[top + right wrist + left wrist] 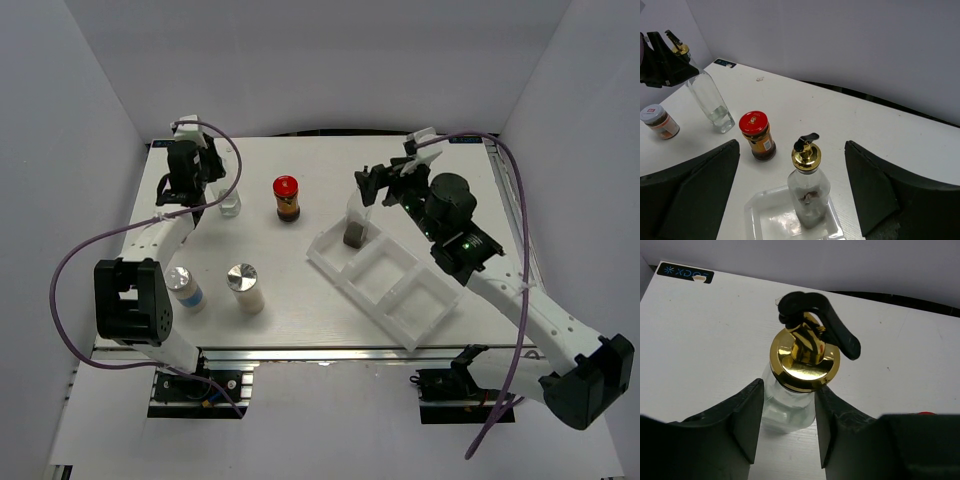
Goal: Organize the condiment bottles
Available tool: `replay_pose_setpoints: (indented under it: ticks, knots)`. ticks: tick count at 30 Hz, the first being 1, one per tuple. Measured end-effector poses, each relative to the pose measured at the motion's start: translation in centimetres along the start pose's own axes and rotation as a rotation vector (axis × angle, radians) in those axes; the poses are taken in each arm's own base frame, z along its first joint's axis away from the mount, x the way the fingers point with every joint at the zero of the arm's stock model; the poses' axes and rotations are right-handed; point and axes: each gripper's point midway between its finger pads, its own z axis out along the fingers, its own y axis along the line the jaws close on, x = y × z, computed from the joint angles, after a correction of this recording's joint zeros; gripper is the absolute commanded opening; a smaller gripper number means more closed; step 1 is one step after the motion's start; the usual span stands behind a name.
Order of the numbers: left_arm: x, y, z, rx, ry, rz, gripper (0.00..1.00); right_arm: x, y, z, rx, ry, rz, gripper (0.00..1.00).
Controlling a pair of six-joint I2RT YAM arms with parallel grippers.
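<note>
Near row: the white shaker with a silver cap point(244, 288) and the blue-labelled bottle with a silver cap point(186, 288) stand upright side by side on the white table point(300, 305); both sit well on your side of either set of jaws.
Tray: the white three-compartment plastic tray point(420, 310) lies slantwise; its far-left compartment sits right under your right gripper point(791, 145).
Right jaws: spread wide, holding nothing; the clear glass gold-capped bottle with dark dregs point(807, 192) stands upright in that compartment, between the fingers and touching neither.
Pale-lidded jar: the small jar with a pale lid and reddish label point(657, 121) shows only from the right wrist; it stands near the left jaws, apart from them.
Red-lidded jar: the dark jar with a red lid point(286, 197) stands upright between your two grippers, outside the tray.
Left jaws: your left gripper point(789, 390) is narrowed onto the clear glass gold-capped bottle with a little clear liquid point(790, 410); the fingers point(747, 425) press its glass shoulder just below the cap; it is upright, base on the table.
</note>
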Motion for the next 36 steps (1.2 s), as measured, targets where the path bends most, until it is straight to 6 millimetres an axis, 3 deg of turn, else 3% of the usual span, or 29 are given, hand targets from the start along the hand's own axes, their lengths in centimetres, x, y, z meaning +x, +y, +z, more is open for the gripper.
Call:
replay_pose_setpoints:
  ticks: [4, 5, 6, 9, 15, 22, 30, 36]
  knots:
    - [-0.5, 0.2, 0.0, -0.006, -0.012, 0.015, 0.43, -0.4, -0.6, -1.4, 0.027, -0.014, 0.001, 0.89]
    - [-0.6, 0.2, 0.0, -0.009, -0.015, 0.018, 0.45, -0.4, -0.7, -1.7, 0.031, -0.017, 0.002, 0.89]
    - [-0.7, 0.3, 0.1, -0.012, -0.017, 0.023, 0.57, -0.4, -0.9, -1.9, 0.039, -0.019, 0.002, 0.89]
    - [-0.8, 0.4, 0.2, -0.02, -0.019, 0.026, 0.64, -0.3, -1.4, -2.6, 0.063, -0.022, 0.0, 0.89]
    - [-0.7, 0.1, 0.7, -0.021, -0.017, 0.027, 0.65, 0.0, -2.1, -3.1, 0.098, -0.019, -0.01, 0.89]
    - [-0.6, 0.2, 1.5, -0.025, -0.022, 0.029, 0.86, 0.1, -2.3, -3.1, 0.106, -0.016, -0.02, 0.89]
    - [-0.5, -0.1, 2.5, -0.019, -0.043, 0.02, 0.85, 0.2, -2.6, -3.1, 0.118, -0.015, -0.04, 0.89]
    - [-0.8, -0.4, 3.2, -0.015, -0.063, 0.012, 0.64, 0.7, -3.1, -3.2, 0.141, -0.005, -0.06, 0.9]
